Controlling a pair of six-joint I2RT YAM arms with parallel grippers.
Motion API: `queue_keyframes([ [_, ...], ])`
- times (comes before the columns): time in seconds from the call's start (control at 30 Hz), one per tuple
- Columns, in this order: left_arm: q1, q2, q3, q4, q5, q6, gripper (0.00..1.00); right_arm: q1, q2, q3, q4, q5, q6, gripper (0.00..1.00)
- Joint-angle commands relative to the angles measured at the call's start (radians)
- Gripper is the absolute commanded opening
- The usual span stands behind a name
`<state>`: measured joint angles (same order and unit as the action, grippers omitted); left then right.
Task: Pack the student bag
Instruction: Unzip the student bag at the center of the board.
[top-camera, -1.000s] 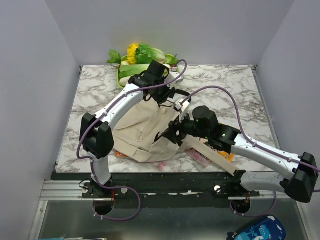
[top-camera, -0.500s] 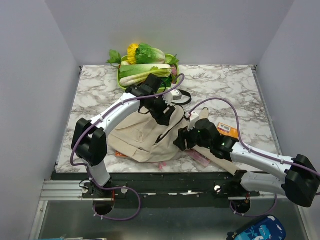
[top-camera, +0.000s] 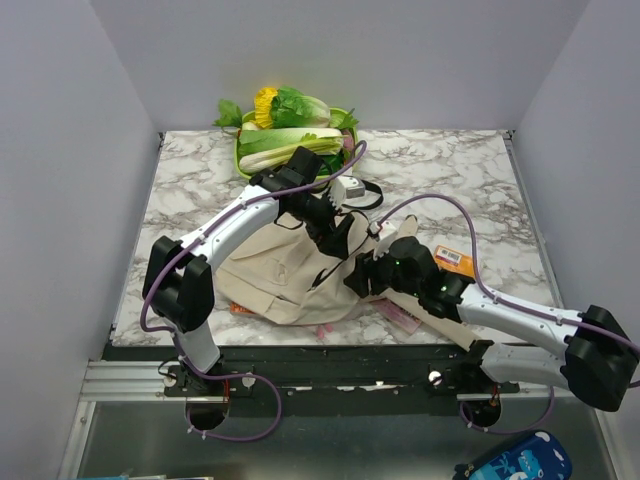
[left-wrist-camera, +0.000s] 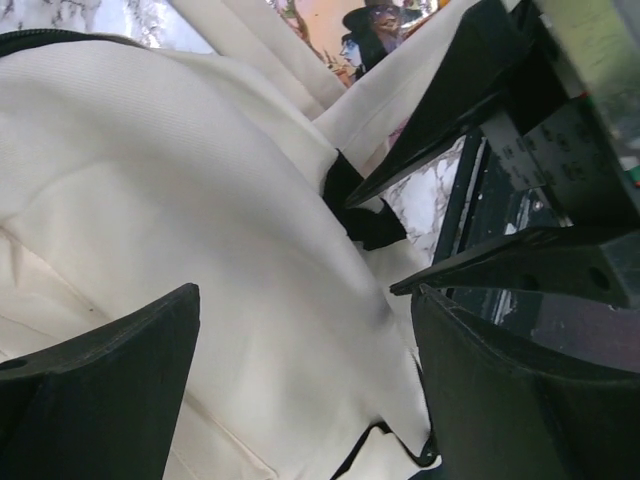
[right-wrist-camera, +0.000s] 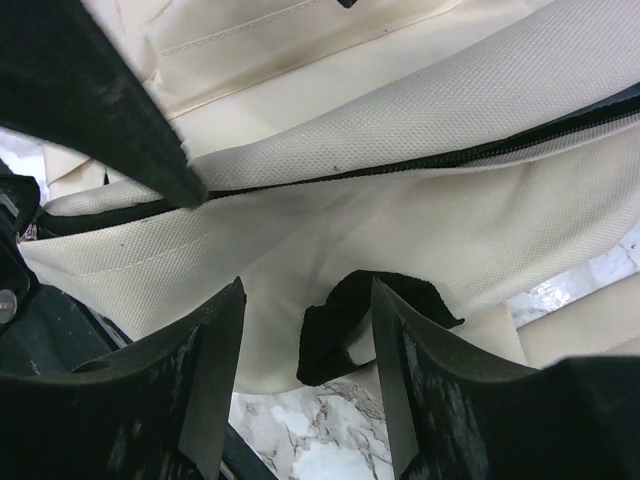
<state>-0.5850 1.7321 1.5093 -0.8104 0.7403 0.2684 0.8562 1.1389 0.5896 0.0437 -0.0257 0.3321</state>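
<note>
One student bag (top-camera: 285, 272) is seen slumped at the centre of the marble desk (top-camera: 450, 160); its contents cannot be told. The left pincer (top-camera: 335, 237) and the right pincer (top-camera: 357, 280) are held with fingers apart over its right side. Leafy vegetables (top-camera: 290, 138) are piled in a green tray (top-camera: 238, 155) at upper centre.

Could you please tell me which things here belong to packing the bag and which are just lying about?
On the job: student bag; left gripper and right gripper, both open at it.
Lying about: vegetables at the back; orange packet, perhaps for packing; blue item below the table.
</note>
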Motion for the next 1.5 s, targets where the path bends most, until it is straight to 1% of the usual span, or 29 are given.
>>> queue_keyframes([
  [0.0, -0.007, -0.040, -0.004, -0.016, 0.108, -0.009, 0.94, 0.003, 0.022, -0.010, 0.048, -0.020, 0.002, 0.61],
  [0.1, -0.016, -0.049, -0.041, -0.007, 0.093, 0.014, 0.95, 0.003, 0.022, -0.010, 0.053, -0.022, 0.007, 0.60],
  [0.2, -0.030, -0.042, -0.069, 0.007, 0.044, 0.023, 0.94, 0.003, 0.018, -0.011, 0.058, -0.022, 0.007, 0.59],
  [0.33, -0.033, -0.034, -0.118, 0.075, -0.028, 0.037, 0.88, 0.003, -0.001, -0.016, 0.058, -0.019, 0.012, 0.57],
  [0.37, -0.033, -0.031, -0.120, 0.085, -0.048, 0.040, 0.82, 0.004, -0.008, -0.020, 0.059, -0.019, 0.012, 0.57],
  [0.43, -0.019, -0.031, -0.118, 0.115, -0.050, 0.041, 0.75, 0.004, -0.014, -0.030, 0.061, -0.022, 0.013, 0.56],
  [0.47, -0.013, -0.029, -0.112, 0.125, -0.035, 0.023, 0.67, 0.003, -0.016, -0.033, 0.062, -0.022, 0.015, 0.56],
  [0.53, 0.004, -0.025, -0.074, 0.120, -0.013, 0.008, 0.59, 0.004, -0.015, -0.043, 0.065, -0.028, 0.016, 0.55],
  [0.67, 0.025, -0.034, -0.018, 0.096, 0.013, -0.006, 0.38, 0.003, 0.002, -0.060, 0.082, -0.043, 0.024, 0.53],
  [0.77, 0.037, -0.051, -0.001, 0.085, 0.037, -0.032, 0.27, 0.003, 0.033, -0.071, 0.107, -0.054, 0.025, 0.51],
  [0.83, 0.039, -0.060, -0.014, 0.077, 0.039, -0.037, 0.26, 0.004, 0.056, -0.076, 0.123, -0.063, 0.025, 0.51],
  [0.87, 0.039, -0.074, -0.021, 0.079, 0.034, -0.037, 0.21, 0.004, 0.065, -0.083, 0.130, -0.068, 0.025, 0.50],
  [0.93, 0.040, -0.083, -0.044, 0.082, 0.019, -0.041, 0.16, 0.003, 0.079, -0.089, 0.145, -0.079, 0.025, 0.49],
  [0.97, 0.040, -0.095, -0.050, 0.082, 0.015, -0.041, 0.09, 0.004, 0.093, -0.099, 0.150, -0.083, 0.025, 0.48],
  [1.0, 0.048, -0.100, -0.055, 0.080, 0.014, -0.046, 0.05, 0.003, 0.099, -0.105, 0.153, -0.088, 0.025, 0.47],
  [1.07, 0.056, -0.118, -0.066, 0.076, 0.017, -0.052, 0.00, 0.004, 0.113, -0.117, 0.157, -0.092, 0.024, 0.46],
  [1.2, 0.065, -0.144, -0.104, 0.076, 0.036, -0.057, 0.00, 0.003, 0.091, -0.165, 0.171, -0.108, 0.022, 0.45],
  [1.33, 0.063, -0.163, -0.200, 0.097, 0.064, -0.072, 0.00, 0.004, 0.068, -0.165, 0.160, -0.105, 0.015, 0.44],
  [1.47, 0.056, -0.186, -0.287, 0.129, 0.053, -0.083, 0.00, 0.003, 0.062, -0.157, 0.148, -0.111, 0.008, 0.43],
])
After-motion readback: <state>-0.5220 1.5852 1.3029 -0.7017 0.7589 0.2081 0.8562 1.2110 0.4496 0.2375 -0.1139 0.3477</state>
